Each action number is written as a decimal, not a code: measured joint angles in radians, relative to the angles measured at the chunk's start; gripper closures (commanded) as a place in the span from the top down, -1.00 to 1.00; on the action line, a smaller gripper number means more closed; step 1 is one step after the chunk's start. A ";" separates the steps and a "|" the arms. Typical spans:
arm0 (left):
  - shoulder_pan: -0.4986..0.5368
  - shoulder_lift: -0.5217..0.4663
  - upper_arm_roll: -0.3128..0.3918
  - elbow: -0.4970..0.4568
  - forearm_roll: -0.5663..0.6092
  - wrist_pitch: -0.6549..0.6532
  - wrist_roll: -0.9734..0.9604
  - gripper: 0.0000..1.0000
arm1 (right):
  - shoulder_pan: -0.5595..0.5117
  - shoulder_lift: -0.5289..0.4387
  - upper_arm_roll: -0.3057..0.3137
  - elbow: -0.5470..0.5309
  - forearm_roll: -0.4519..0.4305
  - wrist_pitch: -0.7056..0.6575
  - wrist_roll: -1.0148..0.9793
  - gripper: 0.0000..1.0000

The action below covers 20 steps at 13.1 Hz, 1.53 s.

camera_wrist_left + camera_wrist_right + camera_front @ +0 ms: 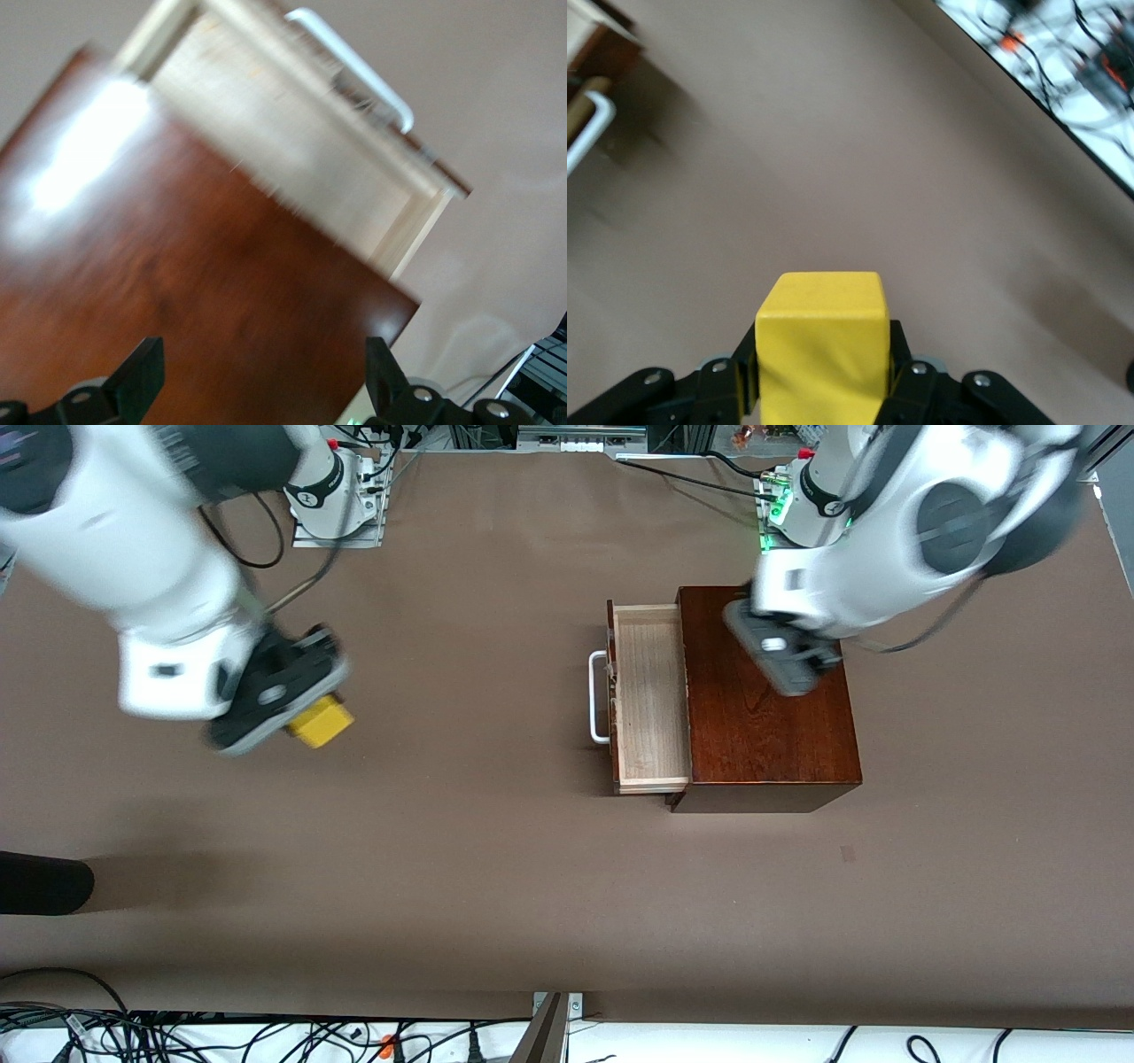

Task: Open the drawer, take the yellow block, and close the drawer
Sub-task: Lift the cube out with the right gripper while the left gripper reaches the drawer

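Observation:
The drawer [651, 695] of the dark reddish-brown wooden box [771, 722] stands pulled out, its pale interior bare, its white bar handle [599, 695] facing the right arm's end of the table. My right gripper [306, 713] is shut on the yellow block [321, 721] and holds it over bare table, well away from the box; in the right wrist view the block [822, 341] sits between the fingers. My left gripper [784, 657] is open and empty over the box's top; the left wrist view shows the box top [177, 292] and the open drawer [301, 159].
The table [487, 868] is covered in brown cloth. A dark object [40, 883] lies at the right arm's end, nearer the camera. Cables run along the table's near edge [266, 1036] and by both arm bases.

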 measured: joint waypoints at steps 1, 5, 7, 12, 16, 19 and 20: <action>-0.014 0.053 -0.043 0.013 -0.001 0.056 0.005 1.00 | -0.042 0.000 -0.004 -0.018 0.013 0.001 -0.001 -1.00; -0.149 0.178 -0.087 0.067 0.033 0.298 0.034 1.00 | -0.182 0.007 -0.038 -0.132 0.067 0.030 -0.001 -1.00; -0.216 0.213 -0.089 0.069 0.068 0.399 0.097 1.00 | -0.199 0.015 -0.062 -0.236 0.068 0.125 -0.001 -1.00; -0.319 0.319 -0.089 0.068 0.210 0.478 0.224 1.00 | -0.199 0.060 -0.077 -0.510 0.069 0.493 0.015 -1.00; -0.330 0.382 -0.087 0.068 0.306 0.482 0.236 1.00 | -0.200 0.140 -0.085 -0.570 0.073 0.622 0.086 -1.00; -0.328 0.400 -0.083 0.065 0.347 0.480 0.280 1.00 | -0.210 0.210 -0.090 -0.573 0.085 0.712 0.100 -1.00; -0.323 0.401 -0.079 0.065 0.349 0.477 0.310 1.00 | -0.212 0.226 -0.091 -0.576 0.096 0.732 0.106 -1.00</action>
